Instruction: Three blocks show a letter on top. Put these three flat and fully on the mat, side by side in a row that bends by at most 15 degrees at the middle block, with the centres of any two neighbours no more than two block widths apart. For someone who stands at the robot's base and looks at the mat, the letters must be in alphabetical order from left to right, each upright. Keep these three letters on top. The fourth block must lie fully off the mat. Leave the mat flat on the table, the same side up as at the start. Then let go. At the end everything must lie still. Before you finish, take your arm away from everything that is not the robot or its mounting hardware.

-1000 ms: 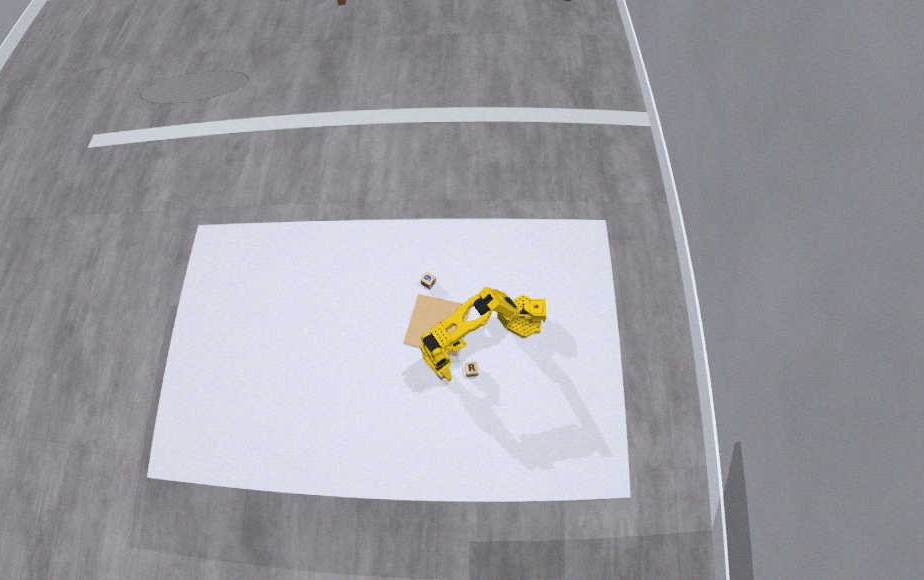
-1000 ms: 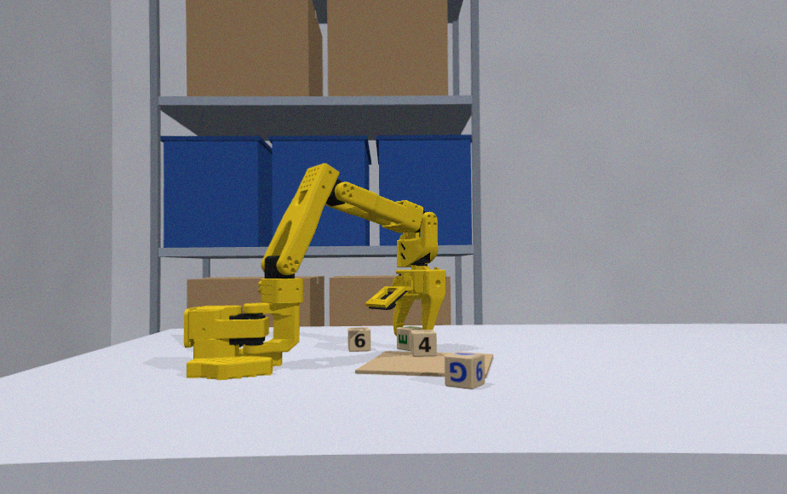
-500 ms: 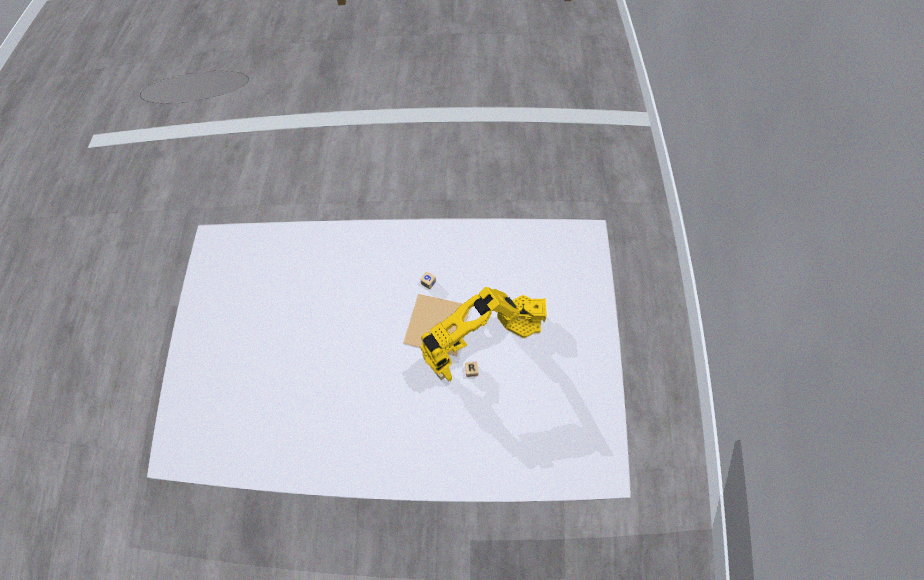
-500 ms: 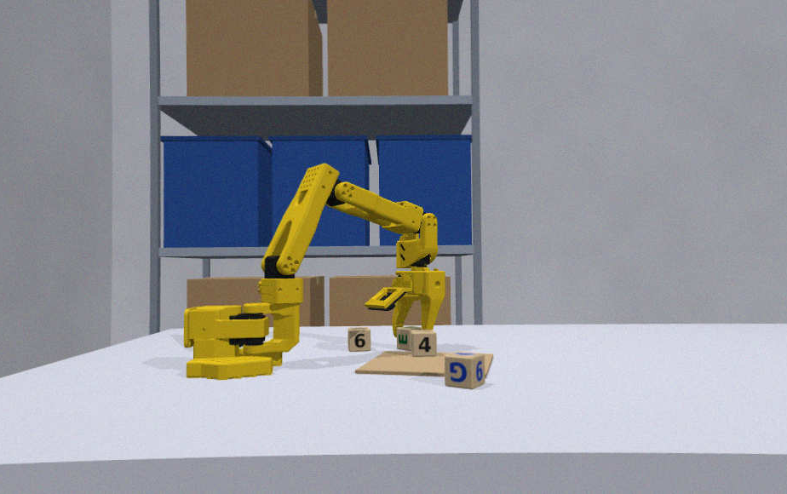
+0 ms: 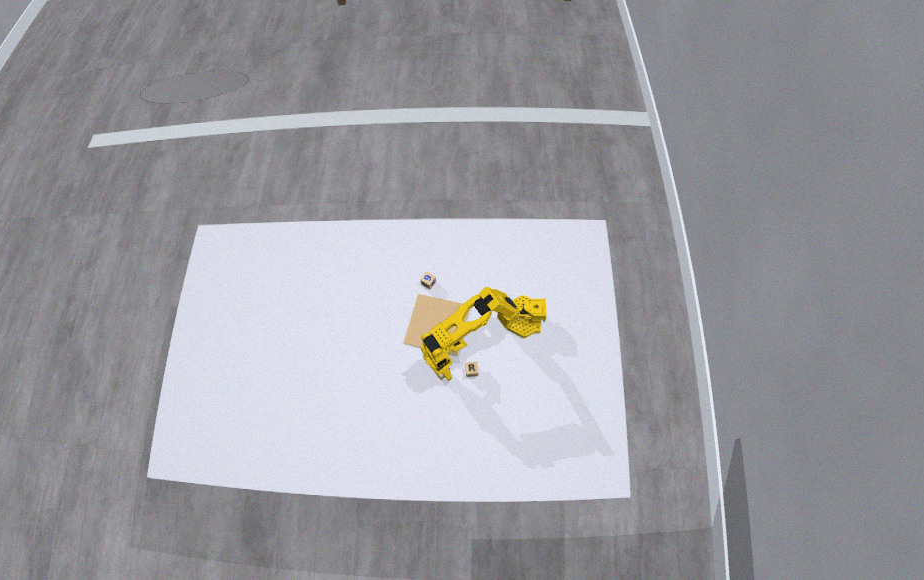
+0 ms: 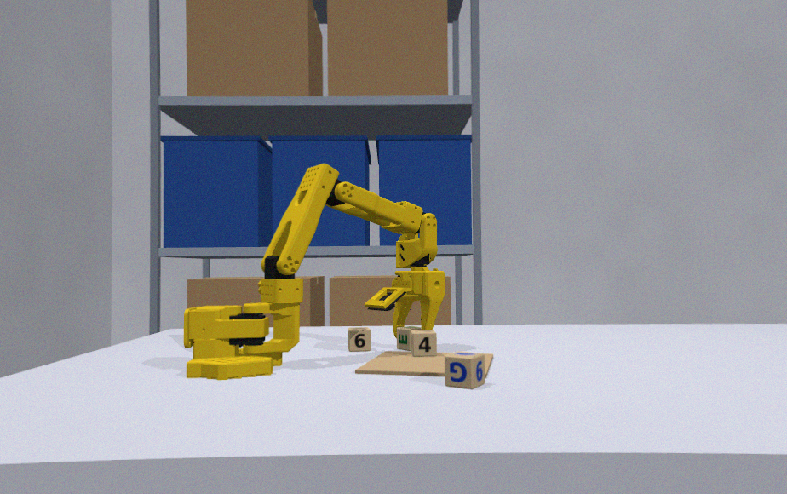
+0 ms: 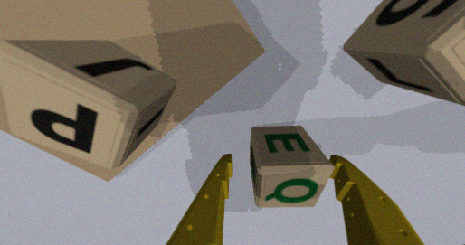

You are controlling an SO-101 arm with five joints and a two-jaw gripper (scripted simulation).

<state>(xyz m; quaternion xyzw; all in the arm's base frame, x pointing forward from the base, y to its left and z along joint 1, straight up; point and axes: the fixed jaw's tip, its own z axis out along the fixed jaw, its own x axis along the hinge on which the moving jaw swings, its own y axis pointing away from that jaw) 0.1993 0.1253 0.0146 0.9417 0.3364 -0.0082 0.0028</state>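
My gripper (image 7: 280, 160) is open and low over the white table, one finger on each side of the block with a green Q on top and E on a side (image 7: 285, 164); a gap shows at the left finger. This block stands off the brown mat (image 6: 409, 363), next to its edge (image 6: 404, 336). The P block (image 7: 81, 105) stands on the mat near the middle of an edge and shows a 4 in the exterior view (image 6: 423, 342). The R block (image 5: 471, 368) lies off the mat, beside my gripper (image 5: 444, 371). The blue-marked block (image 5: 427, 279) lies off the mat at its far corner.
My yellow base (image 5: 527, 317) stands right beside the mat (image 5: 437, 317). The P block and the R block (image 7: 416, 37) flank the Q block closely. A shelf with blue bins and cardboard boxes (image 6: 317, 184) stands behind the table.
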